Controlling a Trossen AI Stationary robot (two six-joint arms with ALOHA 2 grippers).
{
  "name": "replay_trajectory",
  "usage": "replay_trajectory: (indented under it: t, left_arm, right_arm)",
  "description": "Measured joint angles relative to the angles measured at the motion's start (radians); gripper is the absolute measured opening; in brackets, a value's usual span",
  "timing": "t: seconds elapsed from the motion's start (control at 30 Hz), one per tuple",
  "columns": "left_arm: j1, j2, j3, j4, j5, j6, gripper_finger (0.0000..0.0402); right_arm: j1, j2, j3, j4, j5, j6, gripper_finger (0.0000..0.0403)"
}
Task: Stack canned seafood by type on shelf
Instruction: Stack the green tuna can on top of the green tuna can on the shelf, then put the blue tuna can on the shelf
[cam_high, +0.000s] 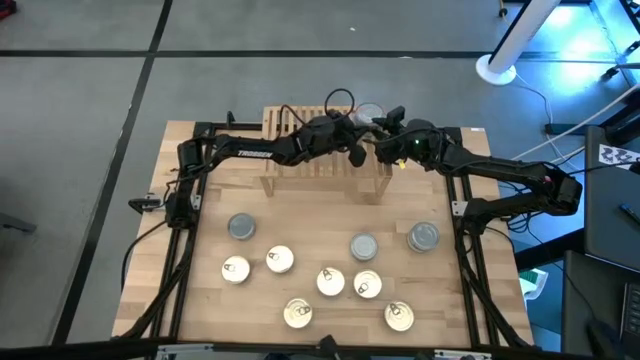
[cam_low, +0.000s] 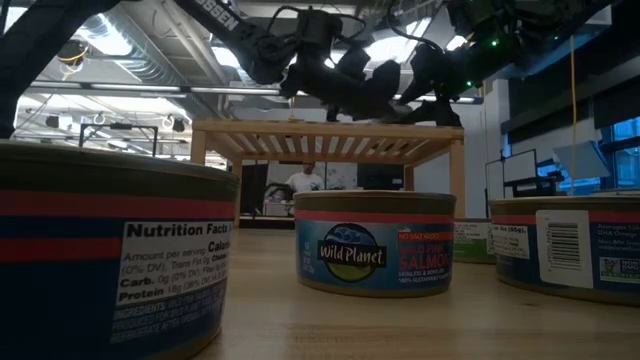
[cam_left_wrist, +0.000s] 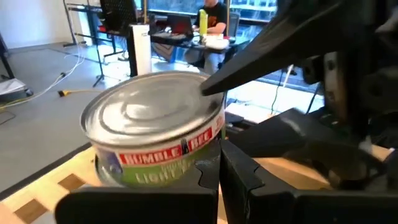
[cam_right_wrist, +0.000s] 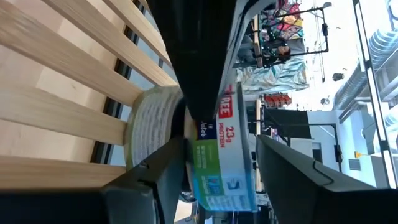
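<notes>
Bench (cam_high: 300, 215): I see a light-wood tabletop carrying everything, with both arms coming in from its side edges and meeting over the far edge.
Shelf (cam_high: 300, 165): a low light-wood stand with a slatted top and plain legs, at the middle of the bench's far edge; from the low view I look under its slats into the room.
Left arm: it reaches from the left edge across the shelf top; the left gripper (cam_high: 352, 150) has its jaws closed with nothing between them, just beside the can on the shelf.
Right arm: it reaches from the right edge to the same spot; the right gripper (cam_high: 383, 128) has its jaws set apart on either side of the can on the shelf, but I cannot tell whether they press on it.
Can on the shelf (cam_left_wrist: 155, 134): a short round tin with a ribbed silver-grey lid, a red band reading "Bumble Bee" and a green-and-white label below; it sits upright on another can on the slats toward the shelf's right end.
Loose cans: nine more lie across the near half of the bench.
Silver-lidded cans (cam_high: 241, 227): three, one toward the left edge and two toward the right.
Gold-lidded cans (cam_high: 331, 281): six with pull tabs, spread along the near edge.
Middle label (cam_low: 375, 255) in the low view: blue band, red stripe, "Wild Planet" salmon.
</notes>
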Motion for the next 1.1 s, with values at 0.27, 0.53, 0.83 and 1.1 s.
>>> replay_trajectory:
  t: [0.27,0.53,0.83,1.1]
  left_arm:
    - [0.001,0.000,0.000,-0.006,-0.002,0.000,0.0001]
    - [-0.005,-0.020,0.000,-0.023,-0.002,0.003,0.0001]
    - [-0.031,-0.098,-0.001,-0.110,-0.002,0.037,0.0001]
    - [-0.067,-0.211,-0.001,-0.285,-0.001,0.051,0.0001]
  right_arm:
    - [0.001,0.000,0.000,0.000,0.000,0.000,0.0200]
    - [0.003,0.000,0.000,-0.003,0.080,0.004,0.0200]
    - [0.102,-0.035,0.000,-0.008,0.252,0.000,0.0200]
    - [0.234,-0.059,0.000,-0.008,0.355,-0.021,0.0200]
